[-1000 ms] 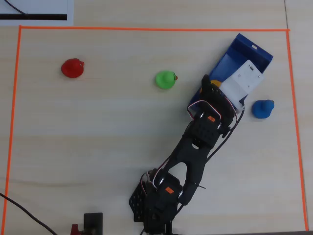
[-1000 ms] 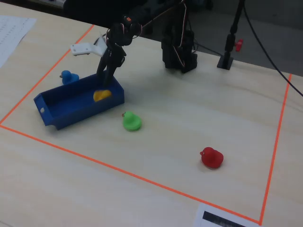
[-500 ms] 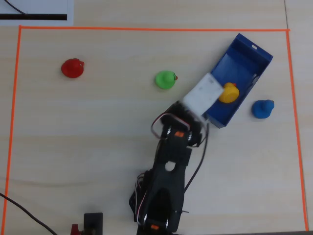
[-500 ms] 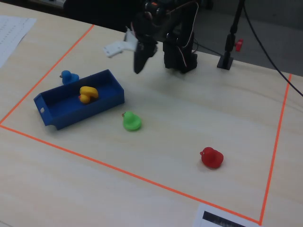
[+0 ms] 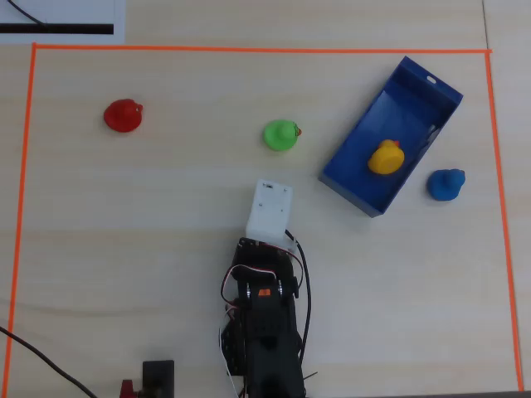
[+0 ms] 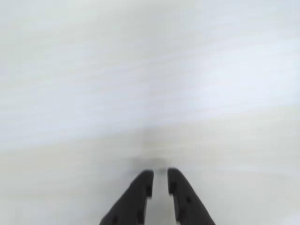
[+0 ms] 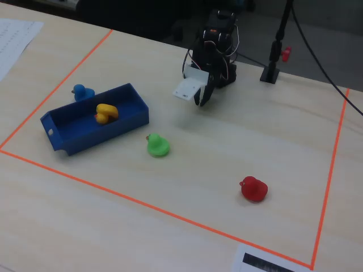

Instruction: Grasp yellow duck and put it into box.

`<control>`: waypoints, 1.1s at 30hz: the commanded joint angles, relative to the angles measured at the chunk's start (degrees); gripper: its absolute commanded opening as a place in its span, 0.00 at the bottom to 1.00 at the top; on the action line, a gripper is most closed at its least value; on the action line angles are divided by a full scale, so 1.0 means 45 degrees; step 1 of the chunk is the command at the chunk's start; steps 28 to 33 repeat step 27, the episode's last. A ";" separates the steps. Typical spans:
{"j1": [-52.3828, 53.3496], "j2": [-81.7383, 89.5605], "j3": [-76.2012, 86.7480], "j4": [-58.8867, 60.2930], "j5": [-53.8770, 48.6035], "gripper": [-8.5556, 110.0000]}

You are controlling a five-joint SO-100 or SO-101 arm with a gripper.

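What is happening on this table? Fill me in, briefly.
A small robot arm is sorting toy ducks. The yellow duck already lies inside the blue box. The gripper is over bare table near the arm's base, holding nothing, its fingers nearly together. The green duck, red duck and blue duck sit on the table, the blue one just outside the box.

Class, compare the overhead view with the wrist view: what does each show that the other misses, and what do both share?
Only the overhead view shows the yellow duck inside the blue box, and the green duck, red duck and blue duck on the table. Only the wrist view shows the gripper nearly closed and empty up close. Both show the pale wooden tabletop.
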 commanded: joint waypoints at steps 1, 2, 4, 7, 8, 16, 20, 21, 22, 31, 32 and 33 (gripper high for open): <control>0.0195 -0.0039 0.0117 0.0059 0.0020 0.07; 0.0117 -0.0039 0.0117 0.0078 -0.0039 0.09; 0.0020 -0.0039 0.0117 0.0078 -0.0020 0.11; 0.0020 -0.0039 0.0117 0.0078 0.0000 0.11; 0.0020 -0.0039 0.0117 0.0078 0.0000 0.11; 0.0020 -0.0039 0.0117 0.0078 0.0000 0.11; 0.0020 -0.0039 0.0117 0.0078 0.0000 0.11; 0.0020 -0.0039 0.0117 0.0078 0.0000 0.11; 0.0020 -0.0039 0.0117 0.0078 0.0000 0.11; 0.0020 -0.0039 0.0117 0.0078 0.0000 0.11; 0.0020 -0.0039 0.0117 0.0078 0.0000 0.11; 0.0020 -0.0039 0.0117 0.0078 0.0000 0.11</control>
